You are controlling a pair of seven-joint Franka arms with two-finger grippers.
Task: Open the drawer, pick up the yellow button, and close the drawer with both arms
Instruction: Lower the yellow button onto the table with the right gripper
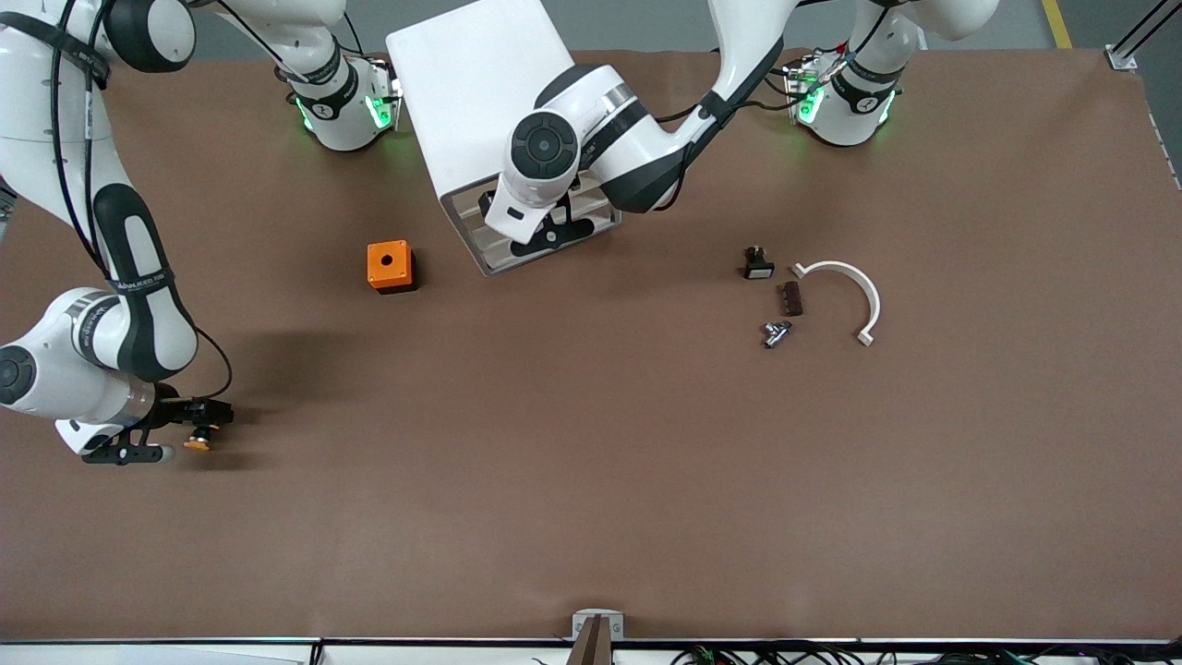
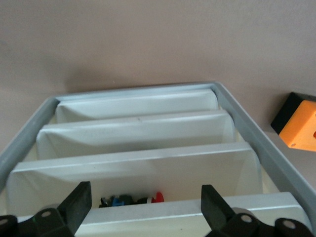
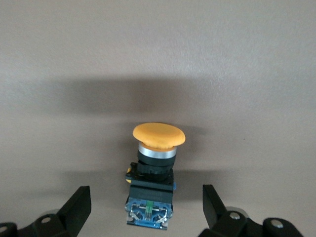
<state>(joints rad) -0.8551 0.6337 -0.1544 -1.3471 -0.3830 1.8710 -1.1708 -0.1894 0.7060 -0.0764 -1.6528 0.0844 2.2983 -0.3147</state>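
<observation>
Brown tabletop holds the cabinet (image 1: 480,102), well apart from which the button (image 1: 197,442) lies released between the right gripper's (image 1: 185,439) spread fingers, so closing the drawer (image 2: 148,197) falls to the spread left gripper (image 2: 143,207) poised at it.

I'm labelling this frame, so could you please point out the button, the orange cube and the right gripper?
button (image 3: 158,136): right wrist view, on its orange cap.
orange cube (image 1: 389,264): front view, on its top face.
right gripper (image 1: 196,427): front view, between its open fingertips.
</observation>
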